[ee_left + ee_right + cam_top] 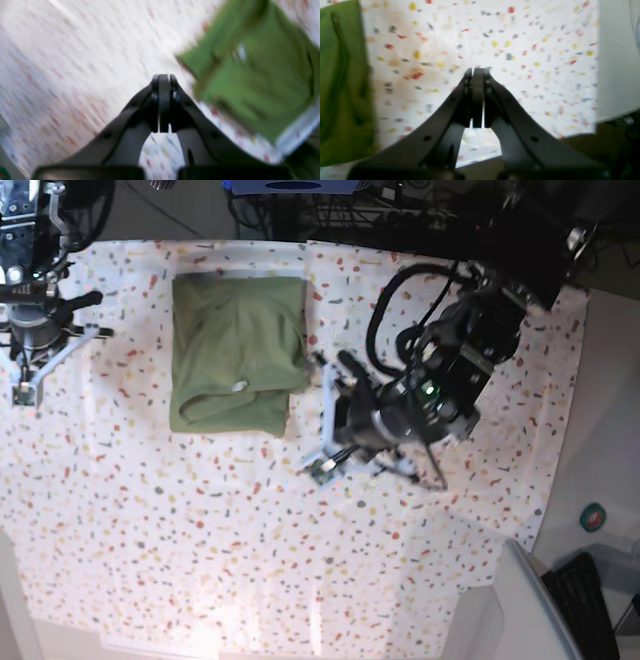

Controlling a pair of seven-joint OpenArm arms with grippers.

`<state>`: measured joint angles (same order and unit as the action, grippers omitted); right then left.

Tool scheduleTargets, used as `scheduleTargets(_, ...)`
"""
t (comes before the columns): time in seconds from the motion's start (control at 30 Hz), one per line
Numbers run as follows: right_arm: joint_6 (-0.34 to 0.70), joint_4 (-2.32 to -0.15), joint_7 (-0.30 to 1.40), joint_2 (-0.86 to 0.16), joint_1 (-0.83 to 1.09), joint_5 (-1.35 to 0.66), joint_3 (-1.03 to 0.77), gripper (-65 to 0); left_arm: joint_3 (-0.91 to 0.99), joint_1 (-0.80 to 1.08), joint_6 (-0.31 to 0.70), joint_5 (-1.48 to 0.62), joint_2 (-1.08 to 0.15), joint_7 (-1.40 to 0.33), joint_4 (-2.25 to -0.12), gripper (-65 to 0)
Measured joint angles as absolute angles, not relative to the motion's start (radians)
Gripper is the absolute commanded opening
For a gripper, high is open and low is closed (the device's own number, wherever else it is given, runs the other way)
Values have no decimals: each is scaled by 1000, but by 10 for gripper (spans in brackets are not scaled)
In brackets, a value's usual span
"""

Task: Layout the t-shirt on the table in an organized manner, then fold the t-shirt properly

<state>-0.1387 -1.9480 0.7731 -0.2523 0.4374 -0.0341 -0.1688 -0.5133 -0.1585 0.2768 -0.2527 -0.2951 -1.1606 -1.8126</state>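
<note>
The olive-green t-shirt [238, 352] lies folded into a rough rectangle at the back of the speckled table [250, 530], its white neck label [238, 386] showing. My left gripper [338, 430] hovers just right of the shirt. In the left wrist view the left gripper [163, 76] is shut on nothing, and the t-shirt [260, 82] lies blurred to its upper right. My right gripper [35, 340] sits at the table's back left corner. The right wrist view shows the right gripper [478, 70] shut and empty over the bare table [520, 62], with the t-shirt [340, 100] at the left edge.
A plain grey bin [530, 610] stands off the table's front right corner. A pale grey surface [617, 62] fills the right of the right wrist view. Cables and dark equipment [520, 240] crowd the back right. The table's edge [480, 161] runs just below the right gripper.
</note>
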Motion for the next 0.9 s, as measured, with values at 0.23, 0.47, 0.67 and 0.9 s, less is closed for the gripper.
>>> scheduleTargets(0.23,-2,-1997,763,-256,686,-57,-280,-650,-278,201,270,-250,-419,-1142,-1993,-650)
scheduleTargets(0.47,362,-1997,781,-157,903,-28,-501,-650,-139,551,266,-240,-487,-1043,-1993,-650)
scheduleTargets(0.67,377,-1794,910,-201,853,-38,-350,-650,-145,814,266,-240,-513,-847,-1933,-650)
scheduleTargets(0.9,379,-1196,741,-183,592,-36,-70,-650,-313,743,266,-53,-481,-696,-1566,-650)
